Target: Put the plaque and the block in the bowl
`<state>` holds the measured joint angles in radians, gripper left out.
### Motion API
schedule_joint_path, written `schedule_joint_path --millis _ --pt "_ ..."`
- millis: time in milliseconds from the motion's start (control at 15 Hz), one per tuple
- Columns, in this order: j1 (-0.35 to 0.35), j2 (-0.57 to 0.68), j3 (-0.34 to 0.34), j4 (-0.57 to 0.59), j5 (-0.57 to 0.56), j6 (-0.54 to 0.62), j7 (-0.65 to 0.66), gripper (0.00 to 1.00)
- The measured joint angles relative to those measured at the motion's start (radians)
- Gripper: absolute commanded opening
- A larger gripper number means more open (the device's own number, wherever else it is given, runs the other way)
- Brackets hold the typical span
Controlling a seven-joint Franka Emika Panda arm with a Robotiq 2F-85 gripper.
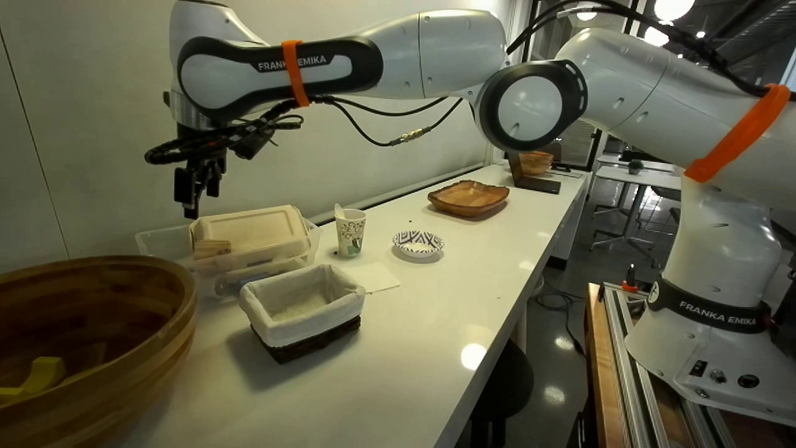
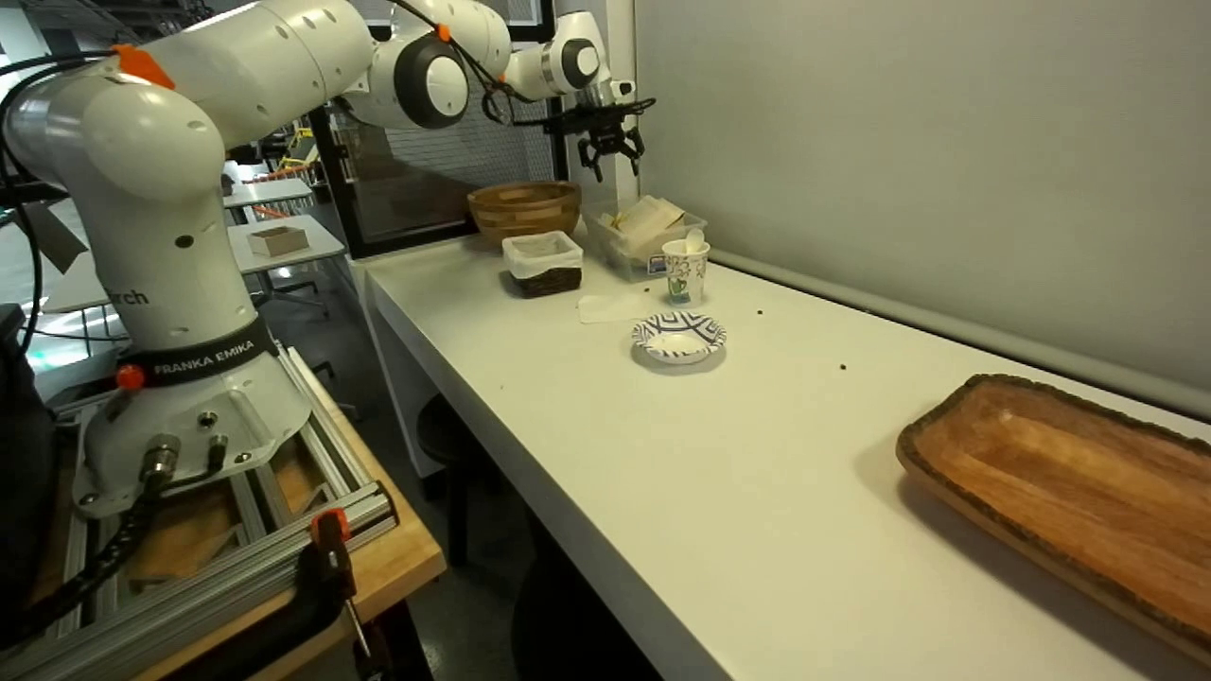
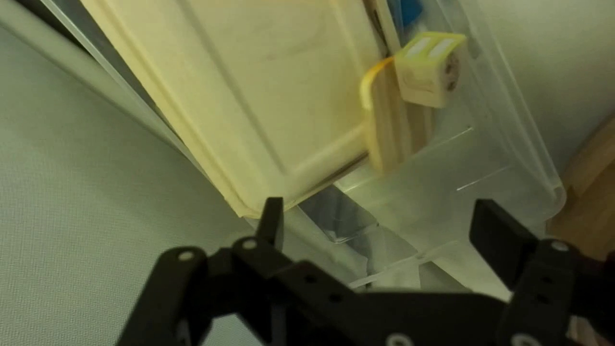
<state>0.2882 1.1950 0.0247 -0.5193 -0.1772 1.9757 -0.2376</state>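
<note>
Far left in an exterior view, the big brown bowl (image 1: 134,386) sits on a white counter (image 1: 429,336); a yellow thing (image 1: 46,371) lies inside, partly hidden by the rim; just past the bowl is a clear box (image 1: 160,244), with a beige lid (image 1: 258,230) lying in it and poking up over the edge; the black gripper (image 3: 378,211) hangs above this box and points down, its two fingers (image 3: 272,221) spread wide apart; in the wrist view, a striped piece of wood (image 3: 391,120) touches the lid (it is hard to tell if this is the plaque); a small block (image 3: 427,69), yellow on top with white bars, is right by the wood, inside the edges of the box, though what it rests on is hard to see. Next comes a small white-lined basket (image 1: 311,323) with a dark bottom, near the box; then a flat white paper (image 1: 379,279), and by it a paper cup (image 1: 350,235) with a spoon (image 1: 339,211) sticking out; a little blue and white dish (image 1: 404,247) is next; after that comes a brown wooden tray (image 1: 469,198); farther back are a laptop (image 1: 538,185) and one more wooden bowl (image 1: 536,163); at the far right, the white robot arm (image 1: 709,230) stands on a bench (image 1: 604,367) and reaches left, high over the counter.
</note>
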Motion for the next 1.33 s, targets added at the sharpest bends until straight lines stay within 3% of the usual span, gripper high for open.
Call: schedule_joint_path --millis 333,933,1133,1333 --pt "-0.016 0.003 0.013 0.041 0.008 -0.026 -0.004 1.0" --pt "-0.026 -0.102 0.037 0.075 0.095 -0.359 -0.015 1.0" --pt "-0.025 -0.121 0.036 0.074 0.099 -0.372 0.002 1.0" --pt "-0.016 -0.122 -0.012 0.066 0.069 -0.374 0.117 1.0"
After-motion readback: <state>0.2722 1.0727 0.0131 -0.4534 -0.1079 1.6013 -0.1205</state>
